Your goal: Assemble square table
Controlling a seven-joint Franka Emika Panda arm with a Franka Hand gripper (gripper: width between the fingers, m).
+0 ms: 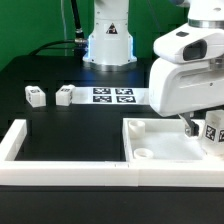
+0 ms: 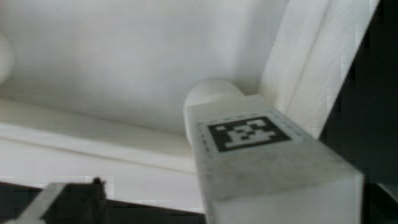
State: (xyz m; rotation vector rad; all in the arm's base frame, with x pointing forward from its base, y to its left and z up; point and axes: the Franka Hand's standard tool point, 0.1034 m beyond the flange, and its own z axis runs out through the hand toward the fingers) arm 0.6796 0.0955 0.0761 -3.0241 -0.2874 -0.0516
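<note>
The square table slab (image 1: 165, 138) lies at the exterior view's lower right, white with a raised rim and a round corner hole (image 1: 145, 155). A white tagged leg (image 1: 213, 131) stands upright at the slab's right side. My gripper (image 1: 190, 124) hangs over the slab with a finger on each side of that leg. In the wrist view the leg (image 2: 258, 150) fills the near side, tag facing the camera, with the slab's floor (image 2: 107, 70) behind it. One dark finger (image 2: 75, 200) shows with a gap between it and the leg, so the jaws look open. The other finger shows in part at the right edge, beside the leg.
Two small tagged leg blocks (image 1: 35, 95) (image 1: 66, 94) lie at the exterior view's left. The marker board (image 1: 112, 95) lies beside them. The white border wall (image 1: 70, 172) runs along the front and left. The robot base (image 1: 108, 45) stands at the back.
</note>
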